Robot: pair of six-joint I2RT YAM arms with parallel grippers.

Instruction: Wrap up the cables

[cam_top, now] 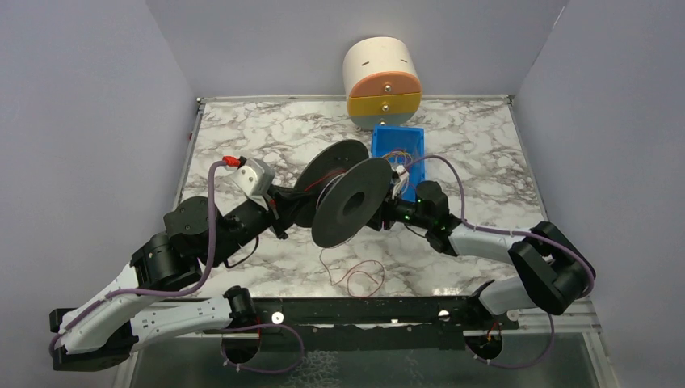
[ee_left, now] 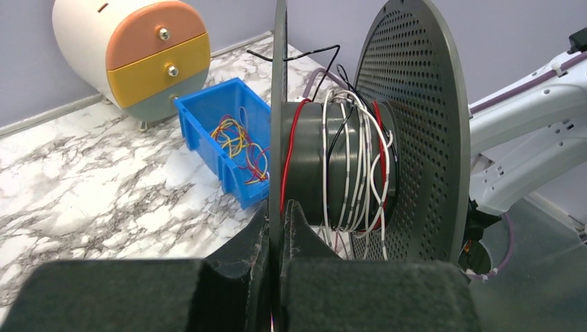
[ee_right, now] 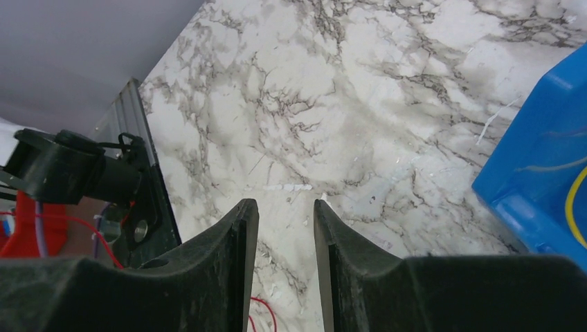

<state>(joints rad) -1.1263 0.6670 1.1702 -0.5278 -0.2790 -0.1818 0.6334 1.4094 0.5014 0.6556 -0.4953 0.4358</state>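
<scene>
A black spool (cam_top: 351, 202) hangs tilted above the middle of the table. My left gripper (cam_top: 284, 212) is shut on the thin edge of its left flange; in the left wrist view the jaws (ee_left: 279, 207) pinch that flange (ee_left: 280, 104). Red and white wire is wound on the core, with a red turn (ee_left: 294, 145) next to the held flange. The loose red cable (cam_top: 353, 279) hangs from the spool and loops on the marble below. My right gripper (cam_top: 393, 212) is beside the spool's right flange. It is open (ee_right: 286, 204) and holds nothing, with a bit of red cable (ee_right: 268, 315) on the table beneath.
A blue bin (cam_top: 398, 145) with coloured wires sits just behind the spool, close to my right gripper (ee_right: 540, 180). A round drawer unit (cam_top: 382, 81) stands at the back wall. A black rail (cam_top: 363, 311) runs along the near edge.
</scene>
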